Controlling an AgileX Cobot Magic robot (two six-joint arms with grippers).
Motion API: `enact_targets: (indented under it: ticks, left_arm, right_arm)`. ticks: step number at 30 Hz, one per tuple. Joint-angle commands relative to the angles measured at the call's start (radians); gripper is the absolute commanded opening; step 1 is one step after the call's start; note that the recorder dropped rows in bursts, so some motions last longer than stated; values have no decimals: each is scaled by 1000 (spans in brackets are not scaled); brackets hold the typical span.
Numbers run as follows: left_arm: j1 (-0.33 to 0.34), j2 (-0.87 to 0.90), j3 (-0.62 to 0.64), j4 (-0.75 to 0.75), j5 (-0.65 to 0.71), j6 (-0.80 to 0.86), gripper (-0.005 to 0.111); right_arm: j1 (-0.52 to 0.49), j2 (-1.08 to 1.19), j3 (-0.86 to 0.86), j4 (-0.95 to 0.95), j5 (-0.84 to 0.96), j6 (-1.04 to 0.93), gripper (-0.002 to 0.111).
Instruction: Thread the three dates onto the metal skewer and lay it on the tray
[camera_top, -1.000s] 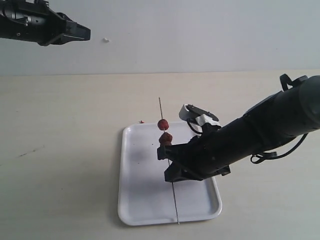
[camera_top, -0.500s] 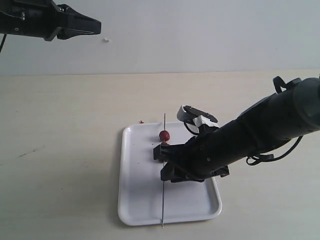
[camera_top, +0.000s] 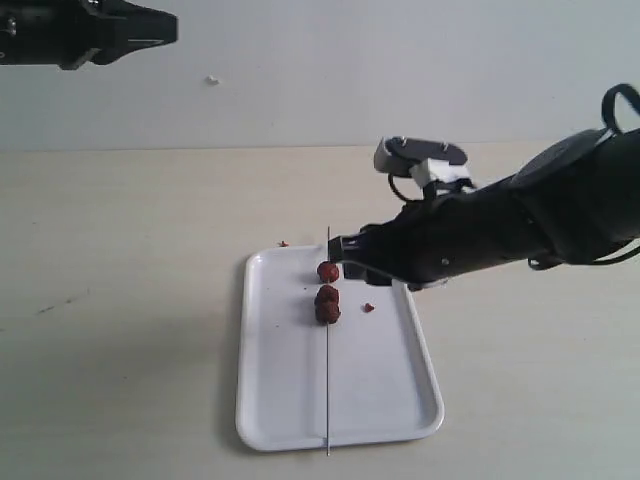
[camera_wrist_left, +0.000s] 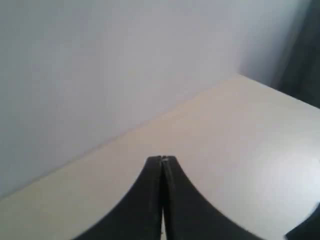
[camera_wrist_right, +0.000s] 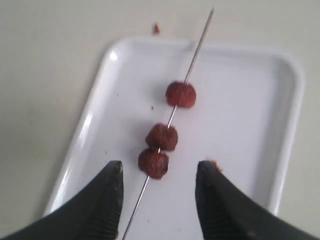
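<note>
Three small wrinkled dark reddish-brown dates (camera_top: 327, 294) sit threaded on the thin straight dark grey metal skewer (camera_top: 328, 390), which lies along the 12-to-6 o'clock line of the flat white rectangular tray (camera_top: 268, 400). The skewer's 12 o'clock tip projects past the far rim and its 6 o'clock end crosses the near rim. Two dates touch one another near the tray's middle; the third stands a little apart from them toward 12 o'clock. One reddish crumb (camera_top: 368, 307) lies on the tray at 3 o'clock of the paired dates. The tray rests on the pale beige table (camera_top: 120, 300), toward 6 o'clock in the exterior view. The right gripper (camera_top: 342, 262) hangs above the tray at 3 o'clock of the farthest date, jaws spread wide on either side of the skewer line, gripping nothing. The left gripper (camera_wrist_left: 161, 161) is raised high at 10 o'clock, well apart from the tray, fingertips pressed together and empty.
</note>
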Motion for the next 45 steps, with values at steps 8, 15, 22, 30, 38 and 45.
enact_targets:
  ticks: [8, 15, 22, 30, 38, 45]
  left_arm:
    - [1, -432, 265, -121, -330, 134, 0]
    - [1, -722, 460, -121, -339, 107, 0]
    - [1, -999, 671, -121, -341, 73, 0]
    - [1, -1230, 812, -121, -338, -13, 0]
    - [1, -1288, 858, -121, -341, -10, 0]
    - [1, -1289, 858, -121, -341, -8, 0]
  right_arm:
    - [1, -292, 3, -86, -251, -125, 39]
    - [1, -487, 85, -86, -365, -204, 0]
    - [1, -759, 245, -188, -417, -200, 0]
    - [1, -1095, 427, -190, -365, -110, 0]
    - [1, -1280, 511, -172, -353, -71, 0]
    - [1, -1282, 511, -172, -353, -71, 0]
